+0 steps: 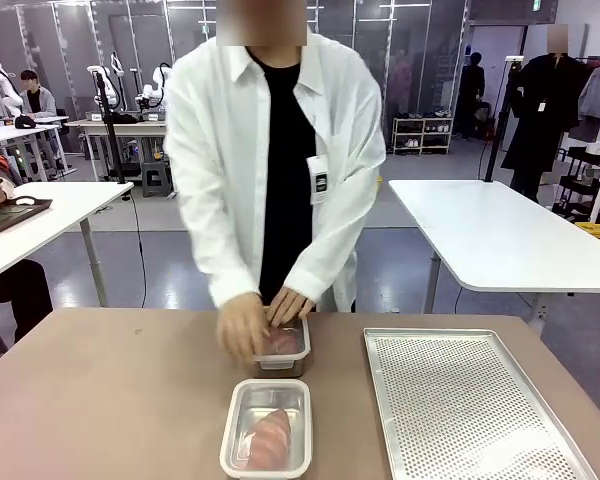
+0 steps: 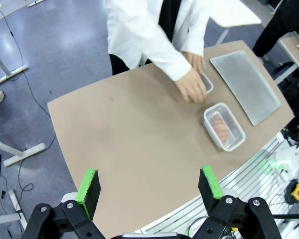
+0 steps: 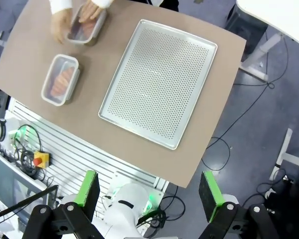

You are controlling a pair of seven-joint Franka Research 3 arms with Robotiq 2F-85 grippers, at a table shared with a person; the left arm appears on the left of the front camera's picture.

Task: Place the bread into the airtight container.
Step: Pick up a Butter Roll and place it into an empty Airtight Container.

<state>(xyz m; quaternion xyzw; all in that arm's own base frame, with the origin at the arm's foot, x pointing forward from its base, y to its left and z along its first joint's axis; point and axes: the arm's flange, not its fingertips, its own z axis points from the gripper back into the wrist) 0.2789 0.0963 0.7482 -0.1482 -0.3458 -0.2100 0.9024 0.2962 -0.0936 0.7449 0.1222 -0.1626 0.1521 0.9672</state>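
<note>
Near container: a rectangular box with rounded corners, clear and glossy walls; it stands on the table edge closest to the robot. The bread lies inside it, a long pinkish-orange piece, ridged in look.
Far container: the same shape, just behind the near one, something reddish inside; I cannot tell what it is.
Person's hands: the hand on the picture's left covers the far container's side, the other hand rests on its far rim. White sleeves, loose fabric.
Tray: a flat metal sheet, silver, full of small holes, with a raised rim; it lies beside the containers, apart from them.
Table: brown, matte, smooth top with rounded corners.
Left gripper: high above the table, green pads spread wide, nothing between them.
Right gripper: also high up, jaws released and wide, grasping nothing.
Room: grey floor with cables, white tables around, shelves farther back.
</note>
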